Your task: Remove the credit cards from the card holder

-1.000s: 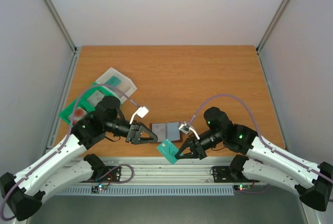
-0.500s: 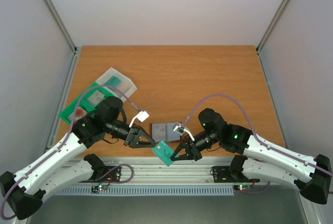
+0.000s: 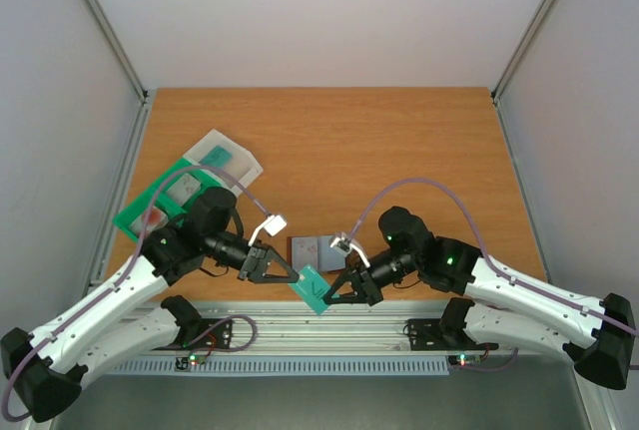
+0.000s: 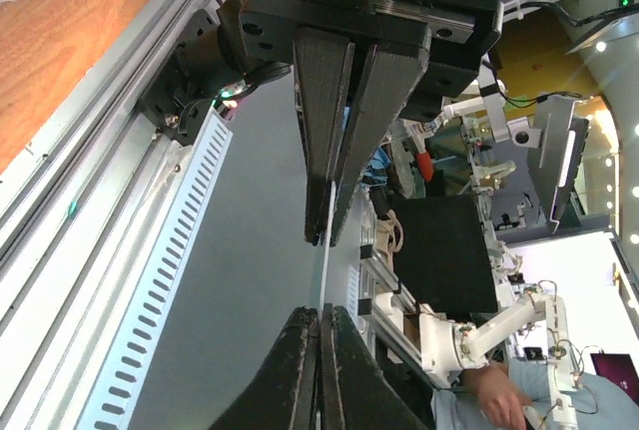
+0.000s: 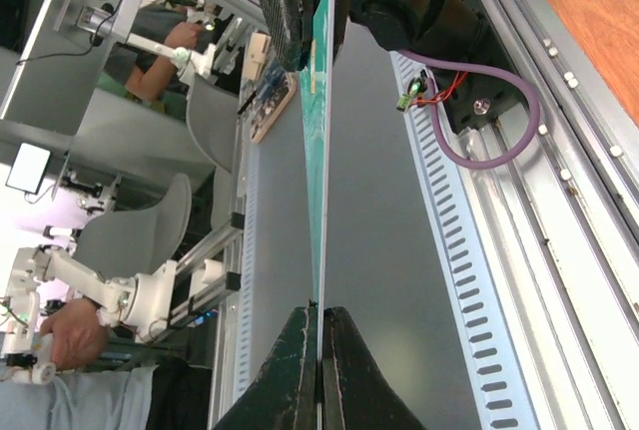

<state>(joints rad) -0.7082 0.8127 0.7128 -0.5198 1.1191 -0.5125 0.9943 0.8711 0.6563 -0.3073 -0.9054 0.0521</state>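
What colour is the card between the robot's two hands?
The card is teal green, clearest in the top view.

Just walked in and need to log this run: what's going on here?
Both arms are handling one card. The left arm and right arm meet over the table's near edge, each with its jaws shut on the same pale teal card, as in a handover. The card holder lies open on the table just behind them, with no jaws on it. A green tray and clear box sit at the left, untouched.
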